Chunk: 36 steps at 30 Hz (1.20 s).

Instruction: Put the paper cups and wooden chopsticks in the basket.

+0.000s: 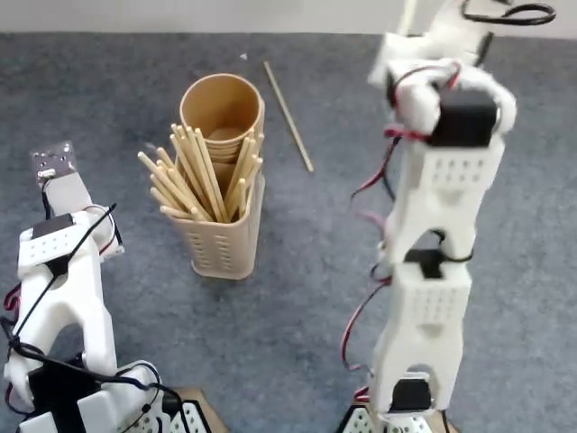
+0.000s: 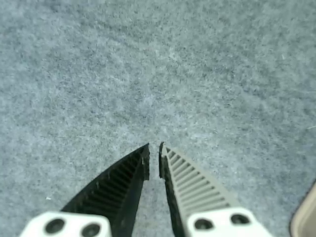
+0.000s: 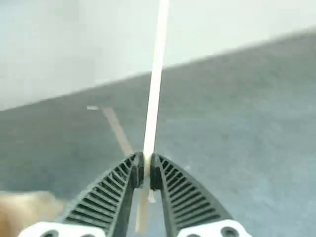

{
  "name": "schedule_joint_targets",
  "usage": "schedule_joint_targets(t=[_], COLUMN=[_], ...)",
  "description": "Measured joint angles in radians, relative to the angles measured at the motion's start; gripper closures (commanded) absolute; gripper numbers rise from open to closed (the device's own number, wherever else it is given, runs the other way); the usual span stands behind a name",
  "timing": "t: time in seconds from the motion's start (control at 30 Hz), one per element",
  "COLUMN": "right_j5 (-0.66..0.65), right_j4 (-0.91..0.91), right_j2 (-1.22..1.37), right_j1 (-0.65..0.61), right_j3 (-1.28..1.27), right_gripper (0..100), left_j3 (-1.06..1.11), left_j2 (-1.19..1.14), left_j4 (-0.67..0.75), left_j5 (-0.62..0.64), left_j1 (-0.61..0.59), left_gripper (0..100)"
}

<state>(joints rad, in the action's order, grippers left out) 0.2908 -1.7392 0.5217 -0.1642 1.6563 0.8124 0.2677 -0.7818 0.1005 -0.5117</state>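
Seen from above, a cream slotted basket [image 1: 225,244] stands near the middle of the grey table [image 1: 297,343]. A stack of brown paper cups [image 1: 222,113] sits at its far side, and a bundle of chopsticks [image 1: 194,176] leans upright at its near side, in front of the cups. A loose chopstick [image 1: 288,115] lies flat on the table beyond the basket, on the right arm's side and apart from it. The right arm [image 1: 437,225] stretches toward the table's far edge. Its wrist view gives the grip: the right hand [image 3: 146,165] is clamped on a held chopstick [image 3: 155,84], which sticks out past the fingertips, raised off the table. There the loose chopstick lies on the table farther off, with a pale wall [image 3: 49,44] behind. The left hand [image 2: 154,153] hangs over bare table, left of the basket in the high view. Its fingers are drawn together with a hairline gap and nothing between them.
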Motion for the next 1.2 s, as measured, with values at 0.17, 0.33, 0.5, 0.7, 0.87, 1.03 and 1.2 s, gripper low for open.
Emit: schedule_joint_targets(t=[0.17, 0.33, 0.5, 0.7, 0.87, 1.03, 1.2], right_j5=[-0.008, -0.008, -0.012, -0.012, -0.012, -0.068, -0.100], right_j4=[-0.008, 0.002, 0.025, -0.012, -0.012, -0.012, 0.052], right_j2=[-0.092, -0.095, -0.153, -0.288, -0.382, -0.608, -0.901], right_j1=[-0.153, -0.270, -0.358, -0.431, -0.434, -0.439, -0.503], right_j3=[0.008, 0.008, 0.006, 0.006, -0.164, -0.548, -0.997], right_gripper=[99.4, 99.4, 99.4, 99.4, 99.4, 99.4, 99.4], left_j3=[0.000, 0.000, 0.000, 0.000, 0.000, 0.000, 0.000], left_j2=[0.000, 0.000, 0.000, 0.000, 0.000, 0.000, 0.000], left_j4=[0.000, 0.000, 0.000, 0.000, 0.000, 0.000, 0.000], left_j5=[0.000, 0.000, 0.000, 0.000, 0.000, 0.000, 0.000], left_j1=[0.000, 0.000, 0.000, 0.000, 0.000, 0.000, 0.000], left_gripper=[93, 93, 93, 93, 93, 93, 93])
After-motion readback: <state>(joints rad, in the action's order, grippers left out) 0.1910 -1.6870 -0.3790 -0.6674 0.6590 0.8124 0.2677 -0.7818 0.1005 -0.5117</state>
